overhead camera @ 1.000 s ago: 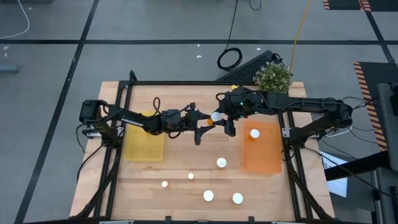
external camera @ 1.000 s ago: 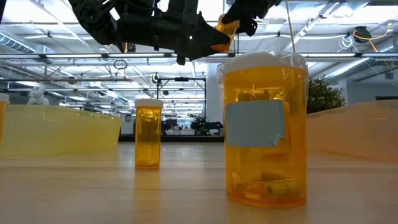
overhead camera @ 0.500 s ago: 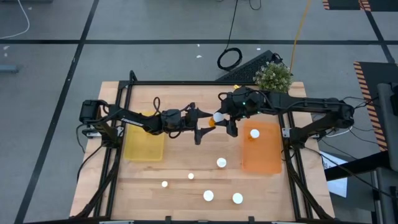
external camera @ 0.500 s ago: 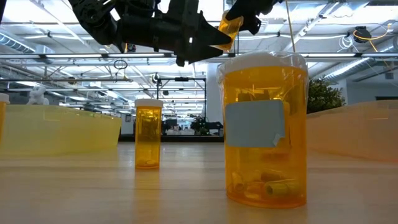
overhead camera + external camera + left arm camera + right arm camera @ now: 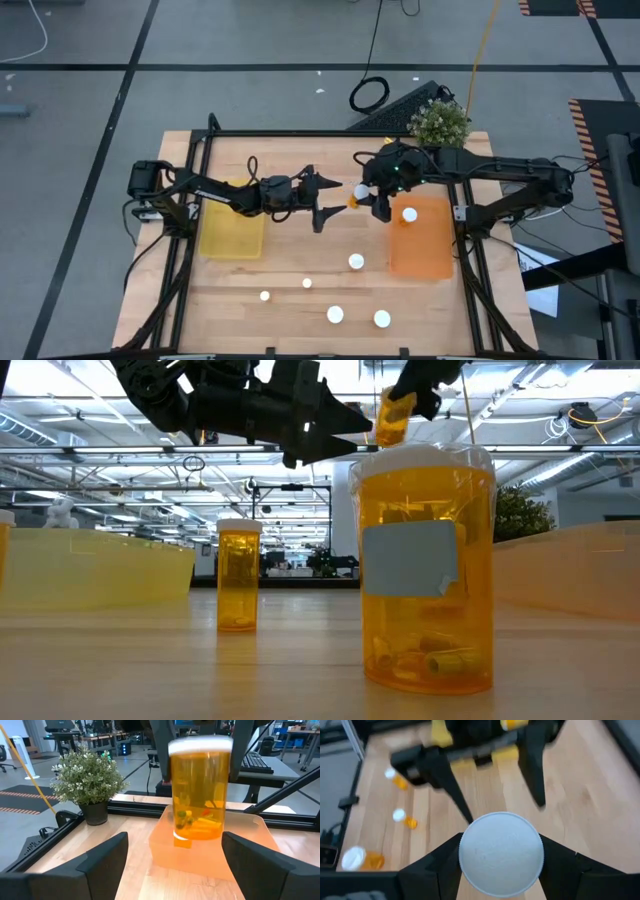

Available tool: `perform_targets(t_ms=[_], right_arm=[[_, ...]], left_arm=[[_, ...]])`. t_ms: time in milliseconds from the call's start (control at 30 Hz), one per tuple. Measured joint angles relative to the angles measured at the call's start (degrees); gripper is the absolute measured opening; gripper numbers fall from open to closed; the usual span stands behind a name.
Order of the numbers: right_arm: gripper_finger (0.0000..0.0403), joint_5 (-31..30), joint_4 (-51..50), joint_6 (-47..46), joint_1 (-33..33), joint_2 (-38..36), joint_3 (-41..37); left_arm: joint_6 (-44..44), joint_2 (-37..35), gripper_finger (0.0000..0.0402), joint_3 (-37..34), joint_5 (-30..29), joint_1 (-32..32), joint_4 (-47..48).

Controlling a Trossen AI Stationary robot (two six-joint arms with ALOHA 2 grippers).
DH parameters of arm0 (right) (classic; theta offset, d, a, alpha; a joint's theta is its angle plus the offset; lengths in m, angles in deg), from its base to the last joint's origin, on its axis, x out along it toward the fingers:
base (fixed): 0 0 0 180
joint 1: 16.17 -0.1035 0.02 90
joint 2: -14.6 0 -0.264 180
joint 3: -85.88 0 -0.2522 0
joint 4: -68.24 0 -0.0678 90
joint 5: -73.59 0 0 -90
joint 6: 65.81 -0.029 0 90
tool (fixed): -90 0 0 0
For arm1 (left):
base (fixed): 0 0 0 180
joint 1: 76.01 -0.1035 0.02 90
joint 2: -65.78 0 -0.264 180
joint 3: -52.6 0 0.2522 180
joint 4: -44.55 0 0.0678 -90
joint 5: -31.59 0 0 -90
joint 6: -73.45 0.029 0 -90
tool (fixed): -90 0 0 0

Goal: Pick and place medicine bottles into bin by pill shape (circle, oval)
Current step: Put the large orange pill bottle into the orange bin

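A medicine bottle (image 5: pixel 358 191) is pinched in the right pincer (image 5: pixel 366 196), held above the table (image 5: pixel 300 250) just beside the orange bin (image 5: pixel 420 240). The left pincer (image 5: pixel 325 197) is spread and empty, close by. Risks judged: collision between the pincers; the bottle dropped short of the bin rim if released early.

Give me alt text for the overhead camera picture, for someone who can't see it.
Seen from above, the right claw holds a white-capped pill bottle beside the orange bin, which already holds one bottle. The left claw is open at the table's middle, near the yellow bin. Five more bottles stand on the wooden table.
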Motion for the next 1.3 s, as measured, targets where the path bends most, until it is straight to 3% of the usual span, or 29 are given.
perform_targets(t_ms=[400, 567, 1000, 1300], right_arm=[[0.0208, -0.45, -11.34, -8.39, -2.87, -1.65, 0.00], [0.0208, -5.55, -17.03, -13.87, -6.05, -3.02, -1.00], [0.0208, -9.23, -20.08, -33.51, -12.77, -15.82, -15.75], [0.0208, -10.93, -24.12, -42.73, -14.01, -23.29, -24.13]], left_arm=[[-0.13, 0.00, 0.0326, 0.00, 0.02, 0.00, 1.55], [-0.13, 0.00, 0.0326, 0.00, 0.04, 0.00, 1.53], [-0.13, 0.00, 0.0326, 0.00, -0.21, 0.00, 2.38], [-0.13, 0.00, 0.0326, 0.00, -0.27, 0.00, 2.49]])
